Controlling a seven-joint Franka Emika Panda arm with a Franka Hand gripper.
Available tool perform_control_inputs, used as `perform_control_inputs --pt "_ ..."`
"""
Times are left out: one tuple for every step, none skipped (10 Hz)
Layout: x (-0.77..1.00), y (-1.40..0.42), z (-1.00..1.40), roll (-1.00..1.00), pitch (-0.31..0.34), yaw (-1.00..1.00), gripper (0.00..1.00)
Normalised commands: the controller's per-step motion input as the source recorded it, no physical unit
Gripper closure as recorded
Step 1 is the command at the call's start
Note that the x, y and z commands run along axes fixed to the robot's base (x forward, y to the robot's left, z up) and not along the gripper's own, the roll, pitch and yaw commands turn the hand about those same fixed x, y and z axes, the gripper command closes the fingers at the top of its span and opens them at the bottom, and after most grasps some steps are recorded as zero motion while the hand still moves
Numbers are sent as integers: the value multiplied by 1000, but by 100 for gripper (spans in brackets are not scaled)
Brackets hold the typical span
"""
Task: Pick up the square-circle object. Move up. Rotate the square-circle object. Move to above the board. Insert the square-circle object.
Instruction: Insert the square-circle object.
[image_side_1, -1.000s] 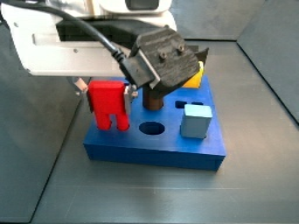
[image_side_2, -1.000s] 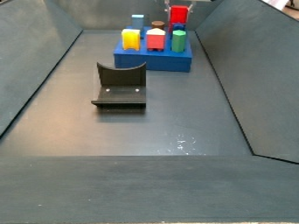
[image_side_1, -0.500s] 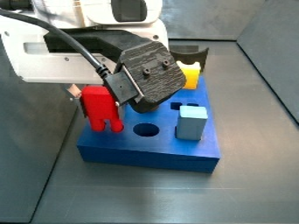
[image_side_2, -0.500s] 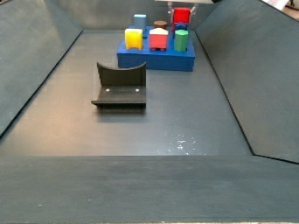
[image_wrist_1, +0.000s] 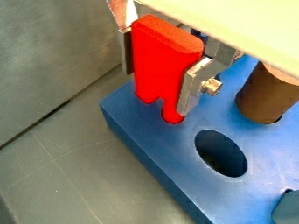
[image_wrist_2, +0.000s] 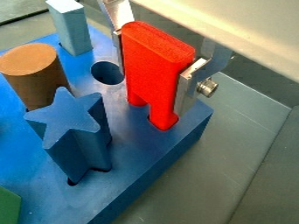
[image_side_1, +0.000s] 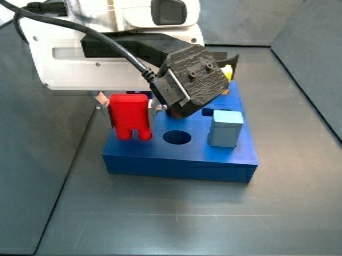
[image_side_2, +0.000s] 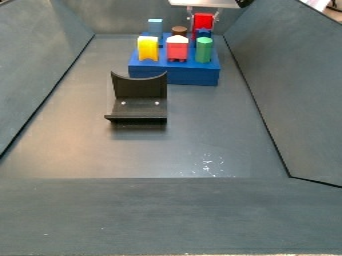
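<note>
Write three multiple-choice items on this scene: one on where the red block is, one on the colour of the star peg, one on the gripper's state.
1. Where is the red block?
A. on the floor by the fixture
B. at a corner of the blue board, legs down
C. lying flat on the brown cylinder

2. What colour is the star peg?
A. blue
B. yellow
C. green

3. What is the gripper doing?
A. hanging open above the board
B. holding the brown cylinder
C. shut on the red block

Answers: 1 B, both wrist views show its legs at the board's corner. 2 A, a wrist view shows it blue. 3 C, silver fingers flank the block.
</note>
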Motion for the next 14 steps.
perform_control_inputs --pt "0 -43 -631 246 -201 60 100" --pt "-123 -200 -654 273 -201 11 100" --pt "-197 -280 -646 269 -220 3 100" --pt "-166 -300 -623 239 -250 23 100" --pt "0 -49 -186 24 -117 29 100" --pt "0 0 -23 0 0 0 100" --pt "0 -14 -746 136 -210 14 100" --pt "0 -26 -869 110 -174 9 100" --pt "-37 -14 -929 131 -140 3 100" --pt "-57 -11 -946 147 -119 0 100" --pt "0 -120 -949 153 -120 0 100" --pt "0 -149 -314 39 -187 0 100" --pt "0 0 -20 0 0 0 100" --pt "0 -143 -740 136 -233 0 100"
